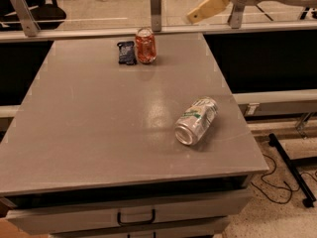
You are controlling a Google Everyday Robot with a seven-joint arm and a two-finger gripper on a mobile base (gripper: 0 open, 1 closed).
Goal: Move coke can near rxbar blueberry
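Hovering beyond the table's far right corner, the gripper slants down-left; its opening cannot be told.

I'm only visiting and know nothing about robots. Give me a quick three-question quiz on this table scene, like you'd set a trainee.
1. True or false: the coke can stands upright right beside the rxbar blueberry, near the far edge of the table.
2. Fill the gap: the white and green can lies on its ____ near the table's right edge.
3. Where is the gripper?
A) clamped on the coke can
B) up in the air beyond the table's far right corner, touching none of the things
C) resting on the rxbar blueberry

Key: 1 true; 2 side; 3 B.
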